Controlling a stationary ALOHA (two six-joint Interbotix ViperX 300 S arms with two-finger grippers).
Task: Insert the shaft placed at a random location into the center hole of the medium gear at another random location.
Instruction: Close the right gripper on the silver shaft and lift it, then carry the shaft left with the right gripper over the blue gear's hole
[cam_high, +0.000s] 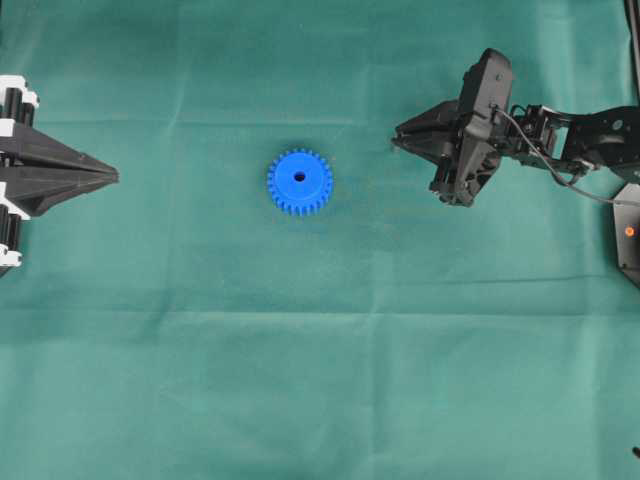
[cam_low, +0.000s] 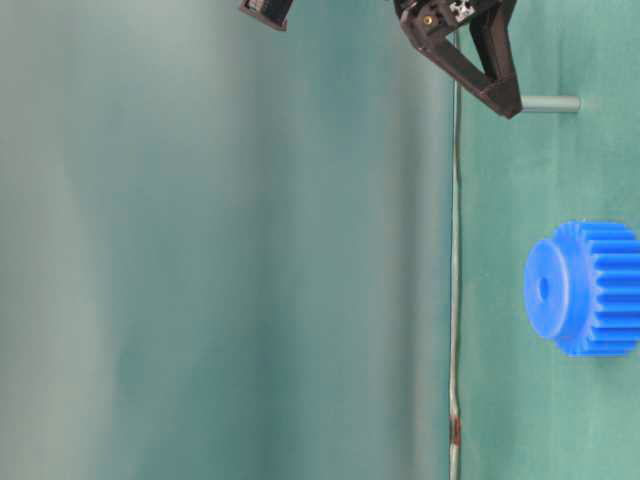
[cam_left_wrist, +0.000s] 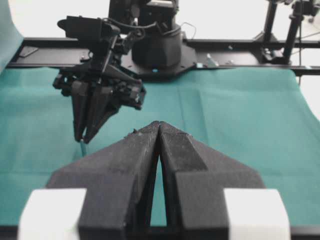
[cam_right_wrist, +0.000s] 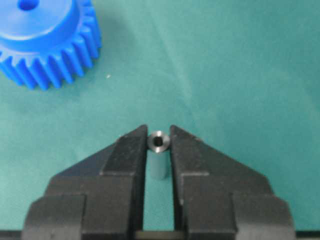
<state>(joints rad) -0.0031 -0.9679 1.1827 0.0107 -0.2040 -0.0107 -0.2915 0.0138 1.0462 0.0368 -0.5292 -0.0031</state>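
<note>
At the left edge of the overhead view the left black end effector (cam_high: 112, 177) rests with its fingers pressed together, gripping nothing, above the green cloth-covered counter (cam_high: 200, 380). Just left of centre lies the bright blue plastic toothed medium gear (cam_high: 299, 181), flat, its small dark center hole (cam_high: 299, 177) facing up. At upper right, well apart from the gear, the right black end effector (cam_high: 396, 136) is narrowed around the short silver-grey metal shaft (cam_right_wrist: 159, 154), both fingers touching it. No brand marks or writing can be read anywhere.
</note>
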